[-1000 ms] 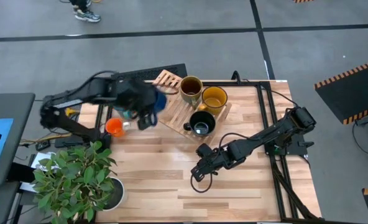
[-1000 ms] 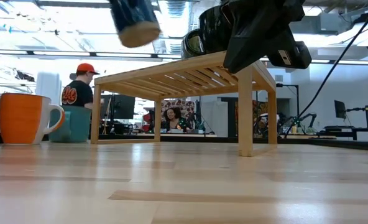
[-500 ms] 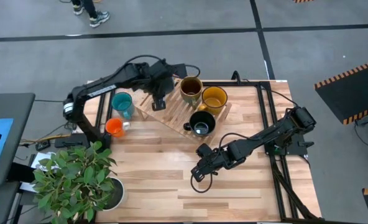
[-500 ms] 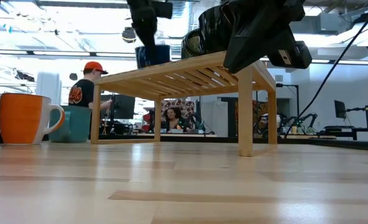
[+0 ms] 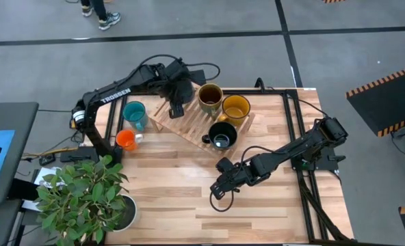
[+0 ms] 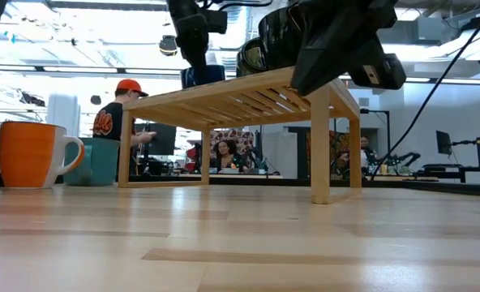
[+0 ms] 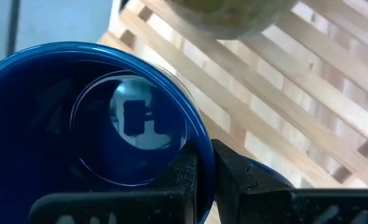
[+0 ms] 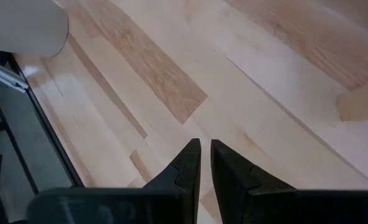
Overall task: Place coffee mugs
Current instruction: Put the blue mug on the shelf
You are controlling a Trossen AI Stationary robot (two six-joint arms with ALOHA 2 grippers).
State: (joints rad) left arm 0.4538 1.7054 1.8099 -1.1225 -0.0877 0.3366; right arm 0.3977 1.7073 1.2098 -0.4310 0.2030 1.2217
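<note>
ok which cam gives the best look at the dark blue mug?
Left wrist view: the dark blue ceramic mug fills the left half of the frame, rim pinched by the left gripper above the slatted wooden rack. The high view hides the mug under that gripper. Low view shows only its side. Right wrist view shows none.

The wooden table (image 5: pixel 189 198) carries a slatted rack (image 5: pixel 192 123), teal mug (image 5: pixel 134 113), orange mug (image 5: pixel 126 140) and plant pot (image 5: pixel 124 213).
</note>
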